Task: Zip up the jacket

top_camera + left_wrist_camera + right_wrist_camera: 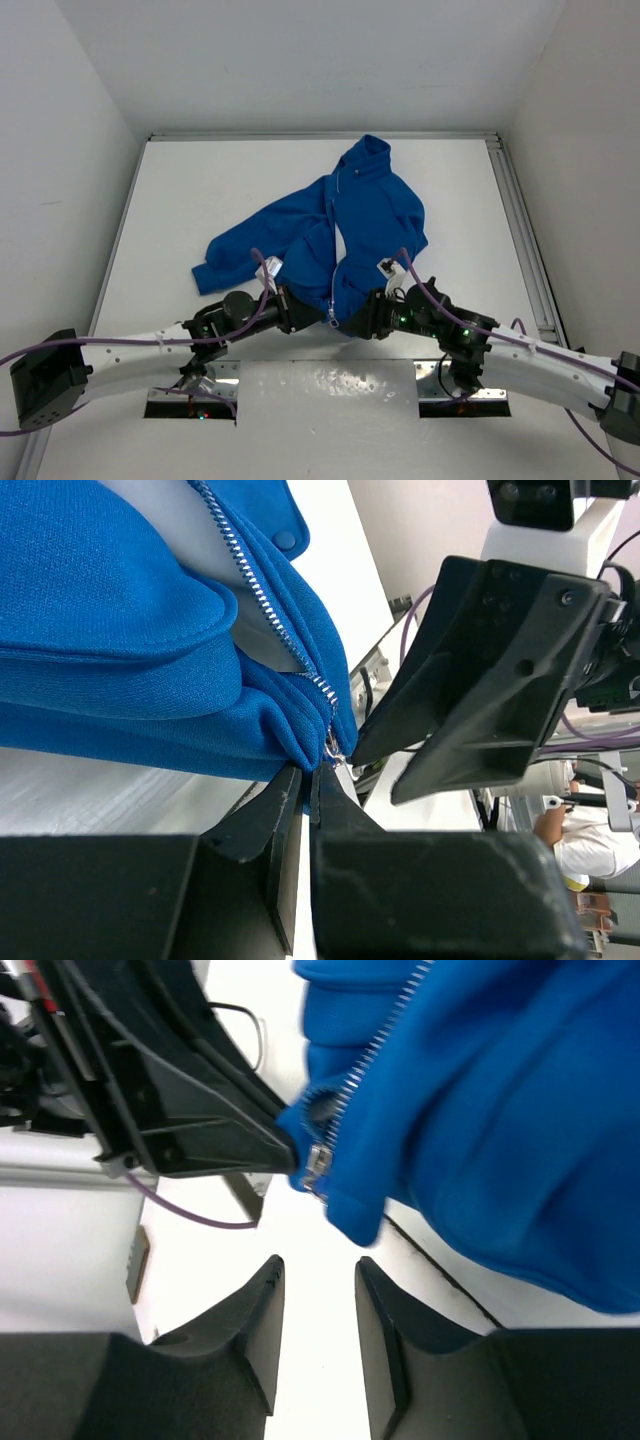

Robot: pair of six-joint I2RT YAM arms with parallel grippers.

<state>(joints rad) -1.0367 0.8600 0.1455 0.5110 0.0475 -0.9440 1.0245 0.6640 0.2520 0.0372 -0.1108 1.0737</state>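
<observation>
The royal-blue jacket (370,215) lies on the white table, collar at the far end, front partly open above a thin silver zipper (331,265). My left gripper (316,318) is shut on the jacket's bottom hem (290,742) right beside the zipper slider (335,748); its fingers (275,805) pinch the fabric edge. My right gripper (357,322) is open and empty; in its wrist view it (318,1265) sits just below the slider (317,1163) and the hem corner (358,1215), not touching them. The left gripper's fingers (200,1120) hold the hem there.
A white cable connector sits on my right gripper. One sleeve (225,262) spreads to the left. A metal rail (520,220) runs along the table's right edge. White walls enclose the far side.
</observation>
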